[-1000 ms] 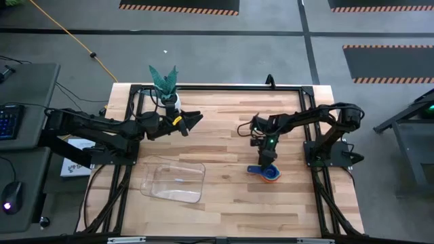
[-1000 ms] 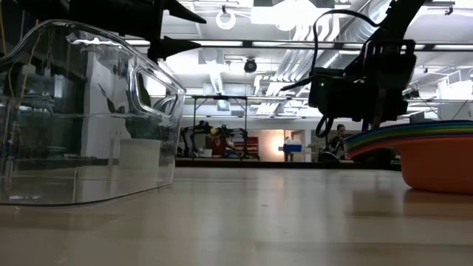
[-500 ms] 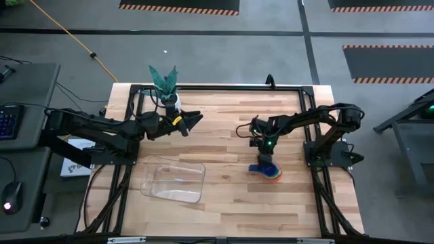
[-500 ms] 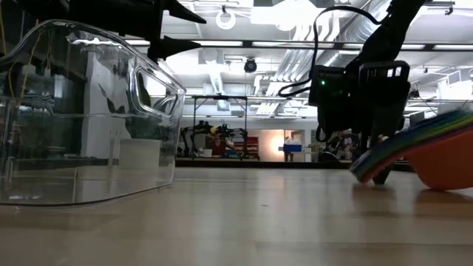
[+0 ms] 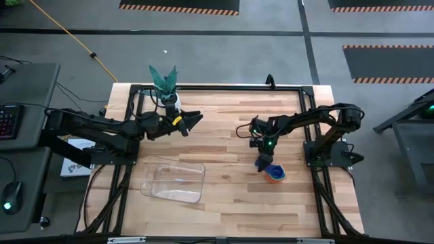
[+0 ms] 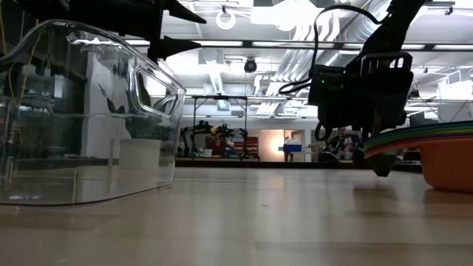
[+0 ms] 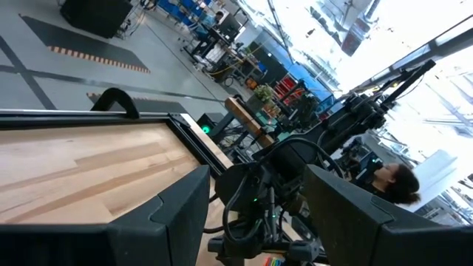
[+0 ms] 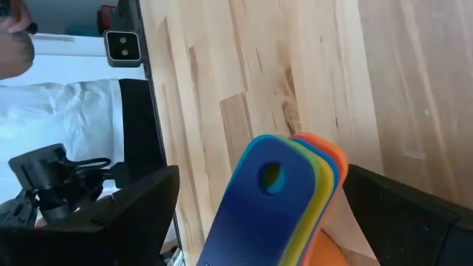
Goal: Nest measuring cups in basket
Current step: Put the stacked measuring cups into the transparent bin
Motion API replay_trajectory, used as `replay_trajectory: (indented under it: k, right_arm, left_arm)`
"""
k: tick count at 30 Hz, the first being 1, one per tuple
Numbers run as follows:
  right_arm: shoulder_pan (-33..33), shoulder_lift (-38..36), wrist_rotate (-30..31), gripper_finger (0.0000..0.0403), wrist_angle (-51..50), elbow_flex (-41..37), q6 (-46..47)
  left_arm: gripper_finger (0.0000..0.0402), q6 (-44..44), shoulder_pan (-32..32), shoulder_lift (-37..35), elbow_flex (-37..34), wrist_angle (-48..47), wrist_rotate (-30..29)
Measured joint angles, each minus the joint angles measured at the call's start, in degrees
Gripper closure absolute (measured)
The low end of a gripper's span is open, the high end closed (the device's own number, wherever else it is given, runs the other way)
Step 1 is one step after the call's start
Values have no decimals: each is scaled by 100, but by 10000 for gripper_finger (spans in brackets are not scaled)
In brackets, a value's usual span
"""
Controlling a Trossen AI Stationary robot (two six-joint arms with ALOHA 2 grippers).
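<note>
The measuring cups (image 5: 274,175) sit nested in one stack on the table right of centre, orange bowl lowest, their handles (image 8: 284,192) fanned with dark blue on top. My right gripper (image 5: 262,163) stands open, slanting down over those handles, one finger on either side of them. In the low view the stack (image 6: 436,151) sits level on the orange bowl. The clear basket (image 5: 174,180) rests on its base at the near left. My left gripper (image 5: 198,119) waits open above the table's far left part. My right gripper has the stacked handles between its open fingers, coming at them slanting down from the far side. The orange handle's edge (image 8: 341,164) lies close beside one finger (image 8: 392,210); I cannot tell whether they touch. The stack rests on the table.
A white pot with a green plant (image 5: 165,85) stands at the far left edge, just behind my left arm. A dark frame (image 5: 217,87) runs around the table. Bare wood (image 5: 224,169) lies between the basket and the cups.
My right gripper has turned at the wrist while staying over the same spot. The cup stack tipped up with its handle end down, then settled level again. Its handles still point mostly toward the table's left edge, now turned a little more toward the far side, under the gripper.
</note>
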Motion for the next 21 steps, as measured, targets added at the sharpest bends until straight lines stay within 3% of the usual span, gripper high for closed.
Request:
replay_trajectory:
  k: [6, 12, 17, 21]
  right_arm:
    - [-13, 0, -64, 31, -42, -2, 98]
    - [-12, 0, -551, 31, -58, -2, 145]
    - [-11, 0, -578, 31, -173, -2, 629]
    - [-11, 0, -574, 31, -256, -5, 387]
  left_arm:
    - [191, -102, -2, 0, 0, 0, 1]
    - [191, -100, -2, 0, 0, 0, 0]
    - [191, -100, -2, 0, 0, 0, 0]
    - [191, -100, -2, 0, 0, 0, 2]
